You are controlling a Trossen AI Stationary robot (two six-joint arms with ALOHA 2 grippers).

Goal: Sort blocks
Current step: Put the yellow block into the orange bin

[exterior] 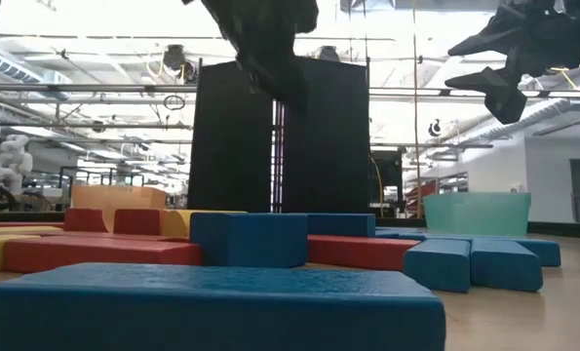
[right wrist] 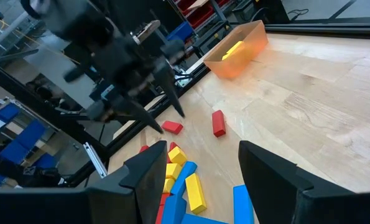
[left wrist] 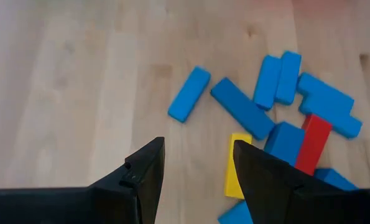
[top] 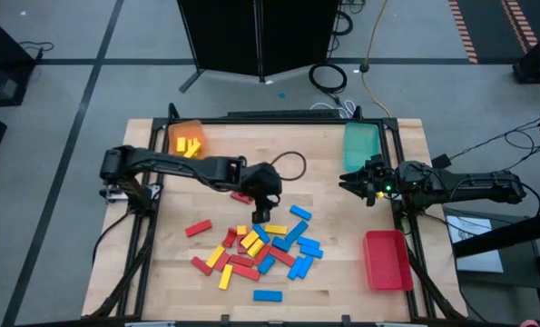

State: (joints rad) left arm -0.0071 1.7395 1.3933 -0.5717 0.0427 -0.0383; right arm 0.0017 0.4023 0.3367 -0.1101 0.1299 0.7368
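Note:
The blocks (top: 256,250) lie in a loose pile of red, yellow and blue on the near middle of the table; one blue block (top: 268,295) lies apart at the near side. My left gripper (top: 261,216) hangs open above the pile's far edge and touches nothing. In the left wrist view its fingers (left wrist: 197,149) stand over bare wood, with a yellow block (left wrist: 234,177) beside one finger and blue blocks (left wrist: 247,109) beyond. My right gripper (top: 347,184) waits open in the air near the teal tray (top: 361,141). In the low view both grippers (exterior: 280,83) (exterior: 499,93) are well above the table.
An orange tray (top: 186,136) at the far left corner holds yellow blocks. A red tray (top: 387,259) sits at the near right. Two red blocks (top: 240,196) (top: 198,228) lie apart from the pile. A black cable (top: 292,163) loops near the left wrist.

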